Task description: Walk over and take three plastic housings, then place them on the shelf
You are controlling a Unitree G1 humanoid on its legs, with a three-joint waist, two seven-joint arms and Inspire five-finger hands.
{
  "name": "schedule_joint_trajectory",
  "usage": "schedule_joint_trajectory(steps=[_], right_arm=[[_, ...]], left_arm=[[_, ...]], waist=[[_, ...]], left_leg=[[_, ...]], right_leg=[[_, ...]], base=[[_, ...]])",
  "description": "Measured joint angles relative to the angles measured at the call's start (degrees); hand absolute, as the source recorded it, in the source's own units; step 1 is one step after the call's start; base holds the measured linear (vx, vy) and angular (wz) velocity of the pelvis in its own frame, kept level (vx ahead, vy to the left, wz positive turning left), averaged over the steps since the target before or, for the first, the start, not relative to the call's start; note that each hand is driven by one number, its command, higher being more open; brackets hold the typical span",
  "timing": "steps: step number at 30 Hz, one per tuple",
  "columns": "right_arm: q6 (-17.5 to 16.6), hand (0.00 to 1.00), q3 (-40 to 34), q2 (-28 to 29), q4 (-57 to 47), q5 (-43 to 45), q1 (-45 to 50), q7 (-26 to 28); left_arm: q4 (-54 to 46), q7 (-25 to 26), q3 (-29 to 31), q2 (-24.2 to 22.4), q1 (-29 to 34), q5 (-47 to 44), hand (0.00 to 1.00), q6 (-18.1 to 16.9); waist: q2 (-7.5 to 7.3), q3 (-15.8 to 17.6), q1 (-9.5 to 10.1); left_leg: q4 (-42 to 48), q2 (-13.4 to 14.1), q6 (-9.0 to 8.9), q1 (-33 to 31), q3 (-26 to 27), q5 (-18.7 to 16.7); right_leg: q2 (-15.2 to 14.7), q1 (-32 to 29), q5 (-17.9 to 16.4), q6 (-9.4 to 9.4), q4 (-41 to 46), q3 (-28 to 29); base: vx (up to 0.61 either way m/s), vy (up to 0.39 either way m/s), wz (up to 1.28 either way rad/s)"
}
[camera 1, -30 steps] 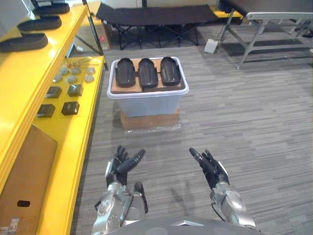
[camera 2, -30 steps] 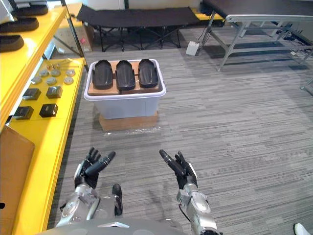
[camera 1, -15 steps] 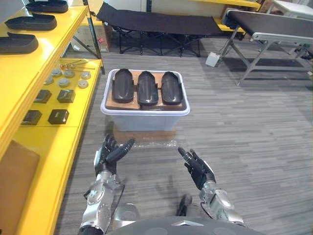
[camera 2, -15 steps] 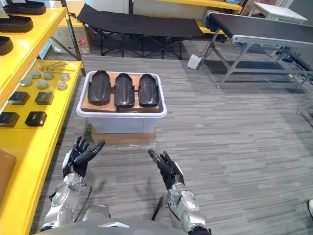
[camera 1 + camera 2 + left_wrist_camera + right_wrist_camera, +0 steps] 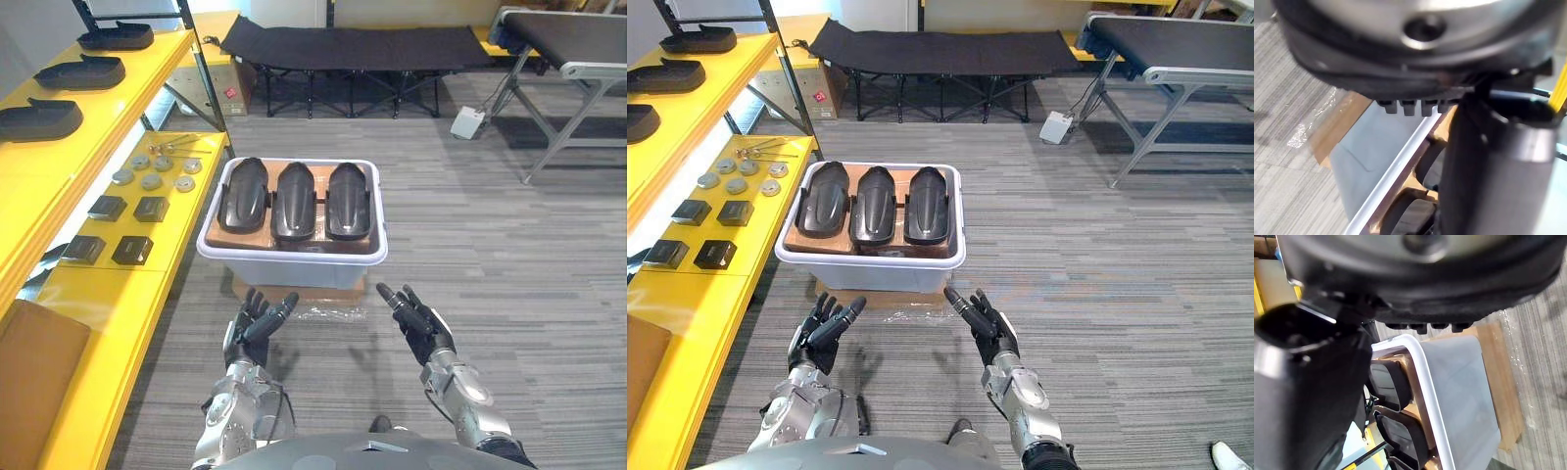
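Left hand, right hand just short of white plastic bin, fingers apart, empty; three black plastic housings inside.

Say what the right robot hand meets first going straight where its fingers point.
The right robot hand would likely meet the front wall of the white bin, near its right corner; depth is unclear.
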Motion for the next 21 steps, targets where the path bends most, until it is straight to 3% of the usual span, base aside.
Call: schedule_joint_trajectory(steps=[3,4,6,7,8,9,13,17,21], right_arm=[[0.0,1.00,1.2,2.6,-1.6,0.0,0.9,-0.4],[0.0,1.00,1.4,2.8,-1.7,0.1,0.7,-0.4],[-0.1,1.00,1.4,3.0,-2.1,0.2,0.6,-0.4],[-0.1,1.00,1.4,3.0,-2.2,0.2,0.6,-0.2],[-0.4,1.00,1.2,3.0,-2.5,0.1,1.0,-0.2],[-0.5,1.00,1.2,3.1,-2.6,0.1,1.4,-0.2],[-2.8,1.00,1.6,3.6,-6.3,-0.8,3.7,0.1],[-5.4,1.00,0.8,3.7,-11.7,-2.3,4.8,-0.9],[-6.0,1.00,-2.7,3.8,-24.5,-3.5,7.4,-0.9]], left_arm=[[0.0,0.1,-0.2,2.2,-2.2,-0.2,1.00,-0.3],[0.0,0.1,-0.3,2.5,-2.6,-0.2,1.00,-0.3],[-0.3,0.3,-0.5,2.5,-3.7,-0.2,1.00,-0.3],[-1.8,1.0,-0.5,2.1,-3.4,0.1,1.00,0.0],[-3.3,1.1,-1.0,1.9,-3.0,0.2,1.00,0.1],[-4.0,1.1,-1.3,2.0,-2.7,0.2,1.00,0.1],[-7.0,1.6,-2.4,2.9,-1.9,0.5,1.00,0.1],[-7.5,2.9,-2.5,4.3,-2.6,-1.8,1.00,0.0],[-12.9,2.8,-0.5,4.0,-1.6,-6.7,1.00,-1.8]], waist=[[-4.16,0.7,0.10],[-4.47,0.7,0.05],[-4.43,0.8,0.05],[-4.19,0.8,0.12],[-3.96,0.7,-0.08],[-3.95,0.7,-0.20],[-5.50,-0.1,-1.07],[-5.50,-0.1,-3.13],[-5.71,-0.2,-2.95]], left_leg=[[-1.9,-3.4,0.61,0.9,1.4,0.4],[-1.9,-3.8,0.75,0.9,1.4,0.3],[-2.2,-5.0,1.39,2.0,1.5,-0.7],[-2.2,-5.4,1.38,3.1,1.6,-2.7],[-3.2,-6.2,1.47,5.1,1.7,-3.5],[-4.0,-6.5,1.48,6.0,1.9,-3.6],[-7.4,-8.7,2.13,7.5,2.3,-2.8],[-10.5,-9.2,1.93,7.5,0.5,-2.0],[-13.8,-9.2,2.65,7.6,-1.9,0.7]], right_leg=[[-2.4,1.0,0.2,1.48,-2.3,0.1],[-2.6,1.3,0.4,1.75,-2.8,-0.2],[-3.6,2.6,0.4,2.27,-3.3,-1.0],[-4.9,2.5,-1.3,3.41,-1.0,-0.9],[-6.4,1.3,-3.9,3.31,5.2,-0.9],[-7.0,0.6,-4.3,3.16,7.0,-0.9],[-8.4,0.6,-3.9,3.53,6.4,-1.1],[-8.8,-1.2,-3.4,3.43,9.7,-0.6],[-7.7,-1.5,-1.7,3.05,10.1,-1.0]], base=[[0.29,0.091,0.07],[0.19,0.027,0.08],[0.15,0.025,0.05],[0.13,0.057,-0.02],[0.11,0.070,-0.04],[0.06,0.066,-0.05],[0.05,0.065,-0.07],[0.03,0.048,0.20],[0.07,0.008,0.35]])
